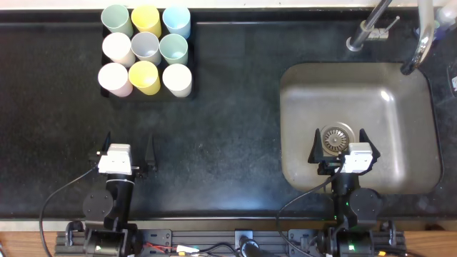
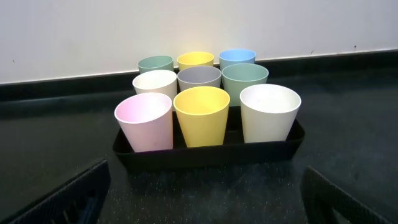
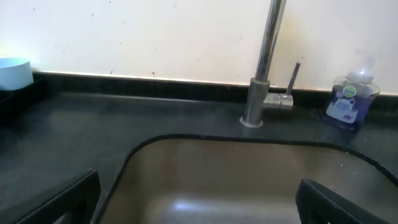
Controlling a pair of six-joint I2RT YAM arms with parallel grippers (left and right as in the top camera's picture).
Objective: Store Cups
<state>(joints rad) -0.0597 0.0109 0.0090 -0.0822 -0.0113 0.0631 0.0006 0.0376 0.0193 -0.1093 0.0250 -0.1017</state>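
Overhead, I see the black tray (image 1: pixel 193 57) at the far left of the countertop (image 1: pixel 228 128). It holds nine cups (image 1: pixel 146 47), upright in three rows of three. The left gripper (image 1: pixel 128 143) sits at the near left, well apart from the tray, with its fingers spread and nothing between them. The right gripper (image 1: pixel 340 139) is over the sink (image 1: pixel 300 86) at the right, near the drain (image 1: pixel 332 135). It is also released and empty. The faucet (image 1: pixel 371 25) stands on the far side of the sink.

From the left wrist I get the cups side-on, which the overhead shot cannot give. The pink cup (image 2: pixel 144 121), a yellow cup (image 2: pixel 201 115) and a white cup (image 2: pixel 268 112) form the nearest row. All nine stand inside the tray's low wall, each close beside its neighbours. My own finger pads (image 2: pixel 68 196) sit wide apart with only bare counter between them.

From the right wrist, the sink basin curves just ahead of the parted fingertips (image 3: pixel 56 202). A soap bottle (image 3: pixel 351 99) stands by the wall to the right of the faucet. The blue cup (image 3: pixel 15 71) peeks in at the far left edge.
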